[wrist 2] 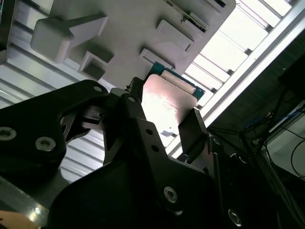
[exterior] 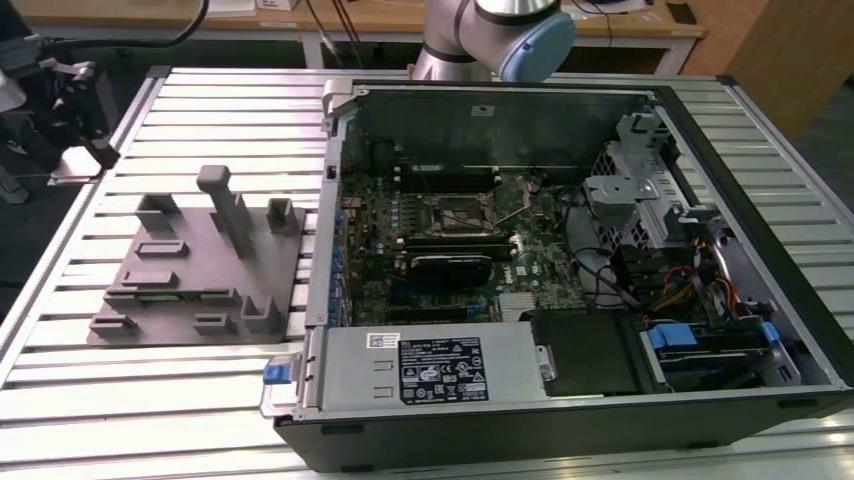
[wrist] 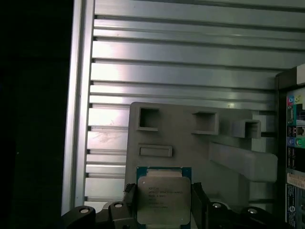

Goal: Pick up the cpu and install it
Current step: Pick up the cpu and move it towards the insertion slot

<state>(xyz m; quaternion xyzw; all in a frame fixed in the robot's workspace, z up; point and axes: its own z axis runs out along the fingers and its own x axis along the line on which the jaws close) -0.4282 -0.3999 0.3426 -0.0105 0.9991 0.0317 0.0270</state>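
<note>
In both wrist views the cpu, a flat silver square with a thin green rim, sits between my gripper's two black fingers. The gripper is shut on the cpu, gripping two opposite edges. It hangs well above the grey fixture plate, near the plate's edge. In the exterior view the dark metal-framed socket lies in the middle of the motherboard inside the open computer case.
The grey fixture plate with raised blocks and a tall post lies on the slatted aluminium table, on the exterior view's left of the case. Cables, a drive cage and a power supply crowd the case. The arm's base stands behind it.
</note>
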